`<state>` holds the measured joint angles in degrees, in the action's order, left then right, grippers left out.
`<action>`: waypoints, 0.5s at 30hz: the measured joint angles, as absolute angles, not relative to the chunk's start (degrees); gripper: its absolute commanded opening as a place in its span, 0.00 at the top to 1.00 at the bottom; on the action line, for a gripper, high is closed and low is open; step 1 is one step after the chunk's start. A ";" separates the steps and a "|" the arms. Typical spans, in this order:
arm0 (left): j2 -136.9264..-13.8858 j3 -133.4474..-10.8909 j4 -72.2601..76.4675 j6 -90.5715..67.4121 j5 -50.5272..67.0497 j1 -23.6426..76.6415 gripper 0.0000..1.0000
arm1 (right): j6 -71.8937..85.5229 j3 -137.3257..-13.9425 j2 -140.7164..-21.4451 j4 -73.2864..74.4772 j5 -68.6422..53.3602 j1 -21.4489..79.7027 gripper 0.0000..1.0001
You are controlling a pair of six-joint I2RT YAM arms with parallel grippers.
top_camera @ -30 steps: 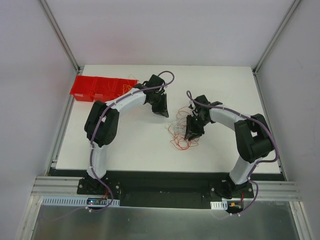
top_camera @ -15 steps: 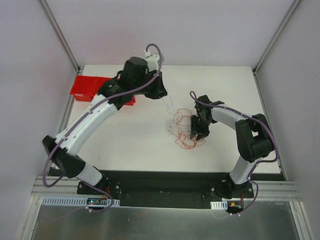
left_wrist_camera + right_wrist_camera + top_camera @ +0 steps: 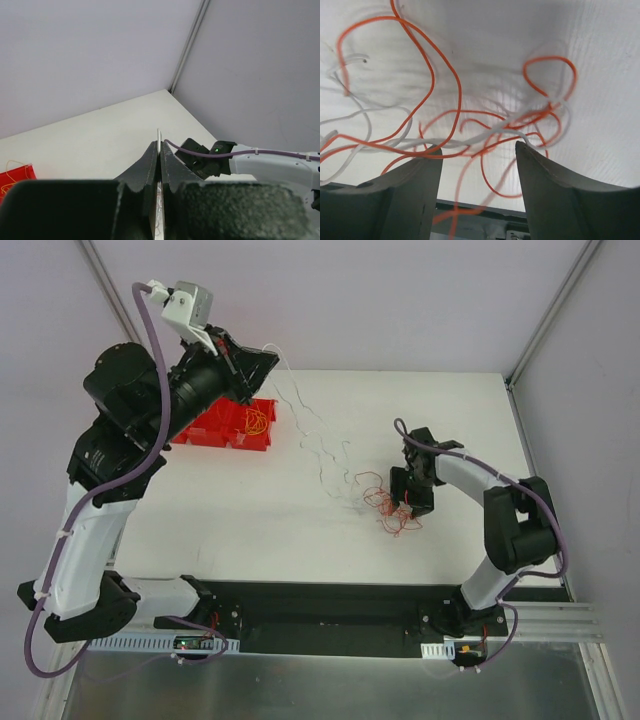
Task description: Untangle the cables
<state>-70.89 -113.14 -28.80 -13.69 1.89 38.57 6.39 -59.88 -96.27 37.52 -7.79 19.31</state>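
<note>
The left gripper (image 3: pixel 268 360) is hanging high above the red bin (image 3: pixel 225 425), clenching a white cable (image 3: pixel 159 134) that is trailing down, right of the bin, into the tangled cables (image 3: pixel 385 510). The right gripper (image 3: pixel 479 150), jaws spread, is hovering low over that tangle, well right of the bin. Bare table (image 3: pixel 250 520) is stretching out in front of the bin. From above, the right gripper's fingertips are showing.

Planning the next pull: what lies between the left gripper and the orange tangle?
A thin white cable, pinched in the left gripper, runs in waves over bare table to the orange tangle. The top view shows it.
</note>
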 measured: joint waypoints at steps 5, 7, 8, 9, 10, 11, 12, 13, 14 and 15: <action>-72.95 -113.14 -29.26 -14.57 0.60 38.54 1.00 | 5.52 -62.78 -92.27 40.62 -9.43 19.40 0.27; -73.84 -112.99 -29.52 -15.27 0.49 38.54 1.00 | 5.32 -64.88 -87.94 41.23 -11.35 20.08 0.24; -74.08 -112.84 -29.54 -15.66 0.49 38.54 1.00 | 5.15 -66.61 -85.52 41.43 -12.12 20.80 0.24; -74.19 -112.66 -29.58 -15.94 0.49 38.54 1.00 | 4.82 -68.75 -83.22 41.50 -12.93 21.74 0.23; -74.24 -112.36 -29.63 -16.40 0.47 38.54 1.00 | 4.32 -71.33 -81.19 41.47 -13.89 22.72 0.23; -74.24 -112.14 -29.61 -16.80 0.47 38.54 1.00 | 3.97 -73.54 -79.72 41.32 -14.81 23.42 0.22; -74.19 -111.90 -29.61 -17.23 0.47 38.54 1.00 | 3.64 -76.23 -78.24 40.97 -15.99 24.38 0.22; -74.17 -111.61 -29.50 -17.58 0.51 38.54 1.00 | 3.44 -78.83 -76.93 40.38 -17.12 25.34 0.22; -74.17 -111.39 -29.47 -17.96 0.58 38.54 1.00 | 3.40 -81.08 -75.75 39.48 -18.28 26.37 0.22; -74.13 -111.07 -29.43 -18.55 0.80 38.54 1.00 | 3.57 -83.11 -74.81 38.48 -19.42 27.33 0.21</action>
<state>-74.13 -111.07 -29.43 -18.55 0.80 38.54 3.57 -83.11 -74.81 38.48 -19.42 27.33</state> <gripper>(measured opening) 0.005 0.777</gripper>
